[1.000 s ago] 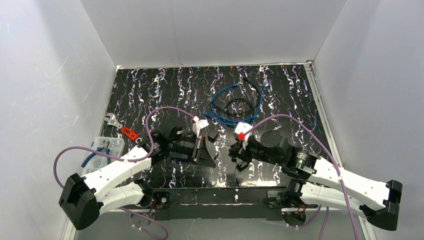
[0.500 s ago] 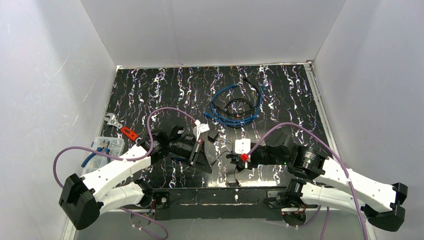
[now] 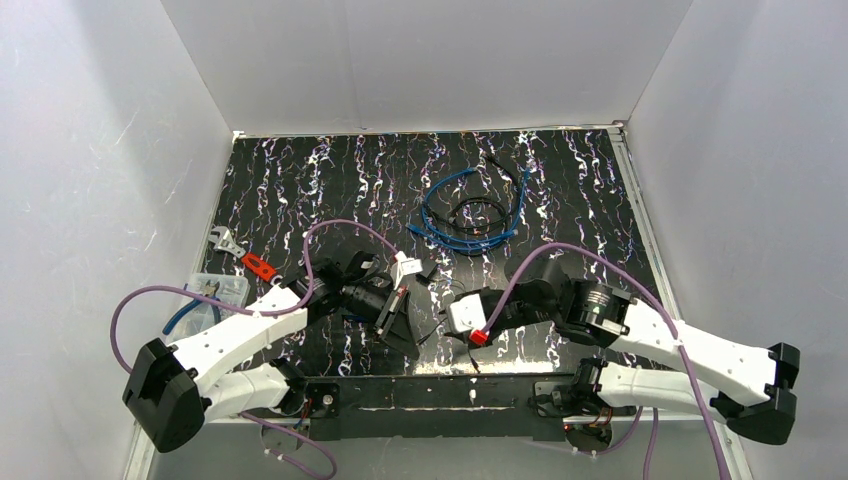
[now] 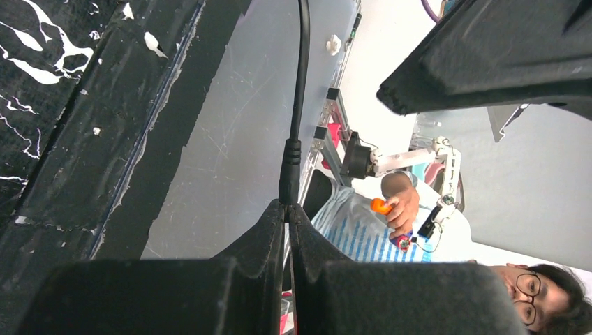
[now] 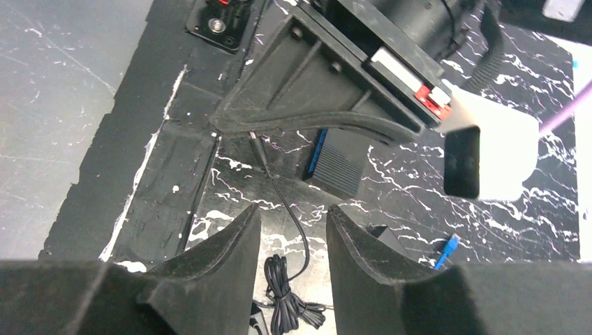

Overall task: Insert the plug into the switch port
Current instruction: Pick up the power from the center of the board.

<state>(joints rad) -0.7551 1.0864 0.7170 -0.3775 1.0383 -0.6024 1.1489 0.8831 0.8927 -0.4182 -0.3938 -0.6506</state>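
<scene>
My left gripper (image 4: 287,206) is shut on the black barrel plug (image 4: 290,178), whose thin cable runs away from the fingertips. From the right wrist view the same plug (image 5: 255,143) sticks out of the left gripper's tips, and its cable drops to a tied bundle (image 5: 283,303) on the mat. The switch (image 5: 338,164), a dark ribbed box with a blue edge, lies just behind the left gripper (image 3: 405,342). My right gripper (image 5: 293,213) stands open above the cable with nothing between its fingers. In the top view the right gripper (image 3: 442,322) is close beside the left one.
A blue cable coil (image 3: 465,215) with a black loop inside lies at the back. A clear box with pliers (image 3: 215,295), a red part (image 3: 258,266) and a wrench (image 3: 225,243) sit at the left. A small black block (image 3: 427,271) and a blue connector (image 5: 447,250) lie nearby.
My right gripper has opened and swung nearer and leftward, toward the left gripper. The left gripper, still holding the plug, has shifted slightly toward the near edge.
</scene>
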